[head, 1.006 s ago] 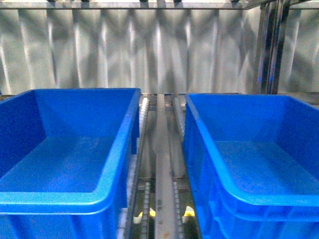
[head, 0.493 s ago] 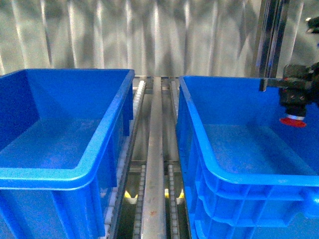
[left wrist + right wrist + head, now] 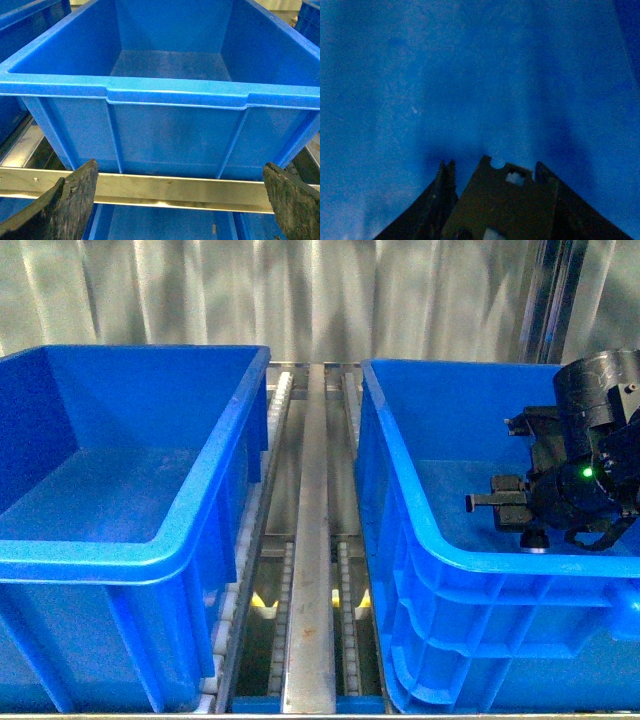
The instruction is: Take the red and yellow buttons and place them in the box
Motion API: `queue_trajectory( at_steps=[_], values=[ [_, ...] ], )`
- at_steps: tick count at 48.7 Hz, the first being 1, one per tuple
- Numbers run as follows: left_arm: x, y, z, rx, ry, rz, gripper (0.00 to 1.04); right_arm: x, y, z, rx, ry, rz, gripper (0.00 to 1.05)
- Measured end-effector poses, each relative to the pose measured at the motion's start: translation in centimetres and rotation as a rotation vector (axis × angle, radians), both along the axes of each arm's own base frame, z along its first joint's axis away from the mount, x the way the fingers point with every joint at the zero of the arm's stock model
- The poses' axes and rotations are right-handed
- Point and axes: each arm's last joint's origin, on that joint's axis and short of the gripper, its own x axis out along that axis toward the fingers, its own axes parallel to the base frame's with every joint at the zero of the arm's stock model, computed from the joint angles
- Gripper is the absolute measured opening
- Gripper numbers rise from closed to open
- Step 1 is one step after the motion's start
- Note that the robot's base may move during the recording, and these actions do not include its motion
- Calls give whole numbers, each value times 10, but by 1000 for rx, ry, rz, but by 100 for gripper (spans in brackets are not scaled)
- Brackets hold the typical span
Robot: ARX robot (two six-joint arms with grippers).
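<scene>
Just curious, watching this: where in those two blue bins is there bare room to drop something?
The left bin is bare wall to wall. The right bin is free along its left and far walls; its near right side is crowded by the right gripper reaching inside. Between the bins runs a narrow metal rail.

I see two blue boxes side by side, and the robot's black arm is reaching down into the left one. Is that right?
Not quite: the arm is in the other box. The front view shows the black right arm reaching down into the right blue box. No arm is in the left blue box. The rest is correct: two blue boxes stand side by side.
</scene>
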Motion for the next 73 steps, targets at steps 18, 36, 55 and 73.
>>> queue_trajectory(
  at_steps=[18, 36, 55, 73],
  values=[
    [0, 0, 0, 0, 0, 0, 97, -17, -8, 46, 15, -131, -8, 102],
    [0, 0, 0, 0, 0, 0, 97, -107, -16, 97, 75, -343, 21, 102],
    [0, 0, 0, 0, 0, 0, 97, -268, -44, 64, 71, -468, 66, 60],
    [0, 0, 0, 0, 0, 0, 97, -325, -54, 16, 69, -492, 107, 6]
  ],
)
